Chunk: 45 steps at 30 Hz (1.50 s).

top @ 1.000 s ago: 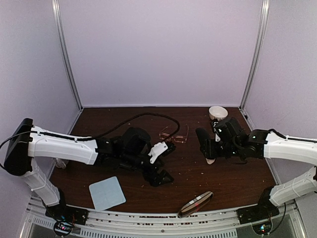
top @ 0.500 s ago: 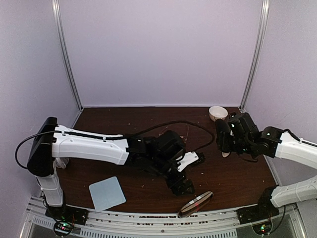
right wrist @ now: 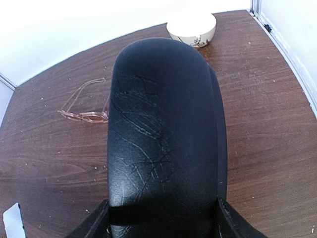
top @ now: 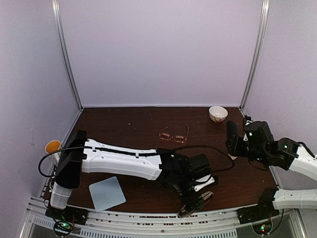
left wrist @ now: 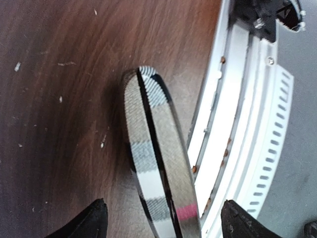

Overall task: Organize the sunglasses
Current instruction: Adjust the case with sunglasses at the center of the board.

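A black oblong case (right wrist: 163, 129) is held by the right pincer (right wrist: 161, 223); a glossy check-patterned case (left wrist: 151, 139) is straddled by the wide left pincer (left wrist: 161, 222).

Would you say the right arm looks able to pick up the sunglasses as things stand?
Probably not: the right gripper is shut on the black case. The sunglasses themselves lie uncovered on the table.

The dark brown wooden table (left wrist: 59, 124) is matt, with visible grain. The oblong checked case (left wrist: 153, 163) looks smooth and glossy. The black oblong case (right wrist: 163, 134) has matt, leather-like skin with fine cracks. The thin reddish-copper sunglasses (right wrist: 84, 116): wire or plastic, unclear.
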Tool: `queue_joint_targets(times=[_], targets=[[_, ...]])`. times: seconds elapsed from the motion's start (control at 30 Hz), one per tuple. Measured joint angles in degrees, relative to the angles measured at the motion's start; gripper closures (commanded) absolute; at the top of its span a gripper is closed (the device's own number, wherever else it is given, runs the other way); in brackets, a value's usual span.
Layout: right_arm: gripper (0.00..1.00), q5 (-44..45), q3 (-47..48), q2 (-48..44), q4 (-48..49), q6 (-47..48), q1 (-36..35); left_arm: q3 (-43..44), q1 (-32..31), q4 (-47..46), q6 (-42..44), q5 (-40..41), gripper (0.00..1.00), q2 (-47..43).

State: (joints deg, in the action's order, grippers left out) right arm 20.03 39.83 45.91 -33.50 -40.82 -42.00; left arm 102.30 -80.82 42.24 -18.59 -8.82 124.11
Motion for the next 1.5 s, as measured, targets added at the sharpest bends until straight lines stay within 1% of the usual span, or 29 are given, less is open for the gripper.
queue_joint_targets(times=[0.1, 0.2, 0.23, 0.33, 0.37, 0.43, 0.6, 0.67, 0.73, 0.87, 0.97, 1.07, 1.2, 1.37, 1.5], targets=[[0.79, -0.02, -1.88, -1.64, -0.22, -0.37, 0.00, 4.48, 0.02, 3.10, -0.85, -0.37, 0.25, 3.85], [0.79, -0.13, -3.15, -3.34, -0.09, -0.76, 0.00, 9.86, -0.04, 6.27, -1.57, -0.66, 0.36, 7.74], [0.79, -0.26, -3.56, -3.93, -0.04, -0.92, 0.00, 11.28, -0.04, 6.97, -1.73, -0.74, 0.41, 8.74], [0.79, -0.57, -4.57, -5.25, 0.31, -1.18, 0.00, 13.49, -0.04, 8.61, -2.54, -0.90, 0.64, 10.38], [0.79, -0.70, -4.90, -5.73, 0.37, -1.22, 0.00, 13.66, -0.04, 9.07, -2.69, -0.92, 0.69, 10.47], [0.79, -0.81, -5.38, -6.58, 0.46, -1.22, 0.00, 14.08, -0.04, 9.75, -2.80, -0.85, 0.73, 10.47], [0.78, -1.03, -5.64, -7.06, 0.92, -1.18, 0.00, 14.23, -0.04, 10.34, -3.21, 0.50, 0.76, 10.47], [0.78, -1.25, -5.64, -6.99, 1.18, -1.14, 0.00, 13.00, -0.09, 9.44, -3.43, 1.40, 0.76, 9.79], [0.78, -1.68, -5.64, -6.71, 1.62, -0.96, 0.00, 10.03, -0.07, 8.31, -3.69, 2.73, 0.76, 7.93], [0.76, -2.71, -5.55, -4.94, 2.86, -0.20, 0.00, -2.54, 2.12, 4.92, -4.42, 5.01, 0.76, -0.13], [0.76, -4.98, -5.16, -2.75, 5.18, 0.68, 0.00, -12.59, 6.40, 1.07, -4.70, 4.94, 0.76, -7.06], [0.76, -8.20, -4.35, -0.11, 8.59, 1.46, 0.00, -21.49, 13.18, -4.61, -4.76, 3.58, 0.76, -13.03], [0.77, -12.85, -3.30, 4.44, 13.66, 1.62, 0.00, -29.81, 22.12, -12.20, -5.01, -0.52, 0.75, -16.35], [0.78, -18.38, -2.27, 11.13, 20.50, 0.52, 0.00, -34.58, 29.03, -19.37, -5.07, -8.70, 0.75, -17.73], [0.79, -23.12, -1.22, 17.64, 25.97, -1.29, -0.02, -36.87, 33.44, -23.37, -4.98, -14.49, 0.71, -17.73]])
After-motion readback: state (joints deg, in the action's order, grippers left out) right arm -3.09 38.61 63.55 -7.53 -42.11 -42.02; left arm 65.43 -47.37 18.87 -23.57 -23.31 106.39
